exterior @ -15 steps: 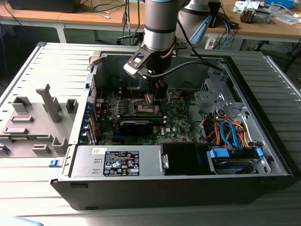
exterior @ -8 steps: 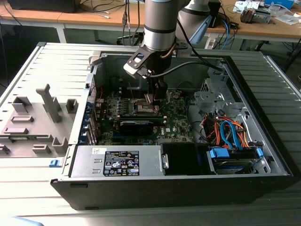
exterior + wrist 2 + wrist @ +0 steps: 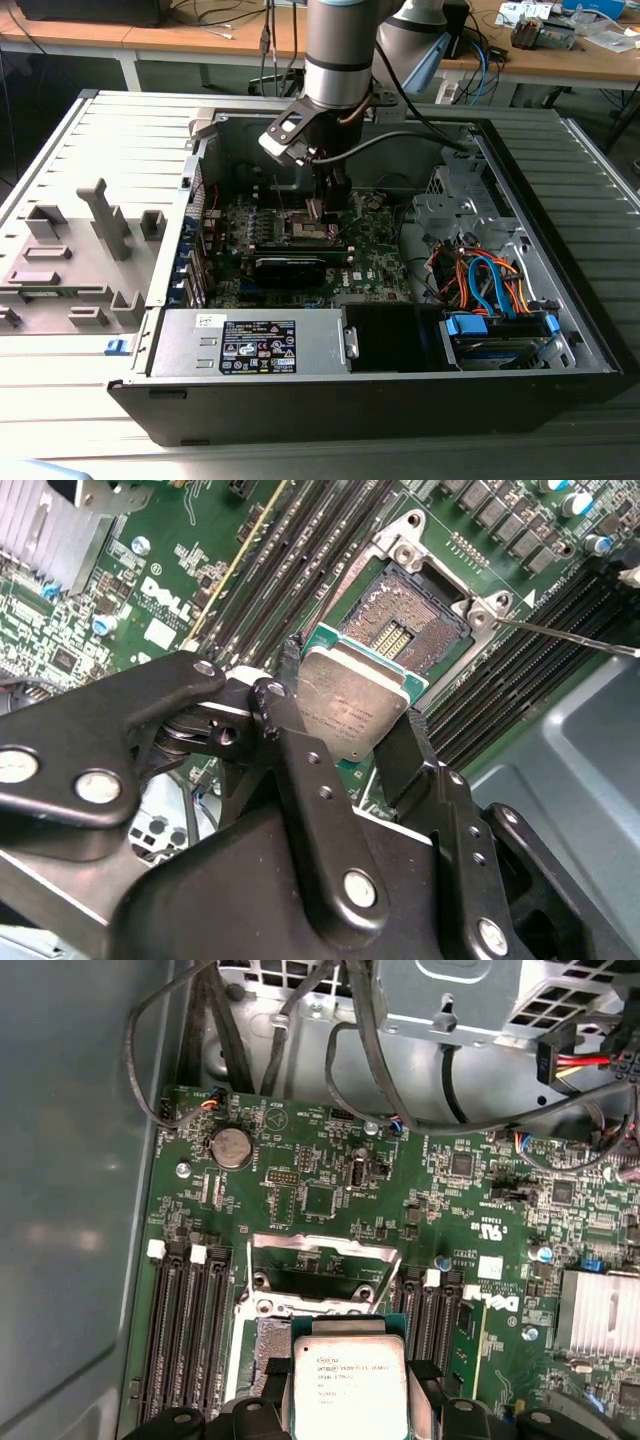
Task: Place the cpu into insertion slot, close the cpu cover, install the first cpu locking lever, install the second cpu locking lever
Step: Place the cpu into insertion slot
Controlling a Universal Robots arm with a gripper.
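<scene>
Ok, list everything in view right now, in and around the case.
Dark open computer case: one, on the grey slatted table.
Green motherboard: one, inside the case.
Silvery-grey square cpu: one, gripped, not seated.
Dark-centred, silver-rimmed insertion slot: one, open, under the cpu.
Thin silvery cpu cover frame: one, swung up beside the slot.
Long black memory slots: several, flanking the slot.
Round silver coin cell: one, on the motherboard.
Finned silvery heatsink: one, on the motherboard.
Blue and orange cables: a bundle, exterior view's right.
Grey fixture blocks: several, exterior view's left, outside the case.
Grey robot arm: one, reaching into the case.
Black gripper: one, jaws shut on the cpu.
</scene>
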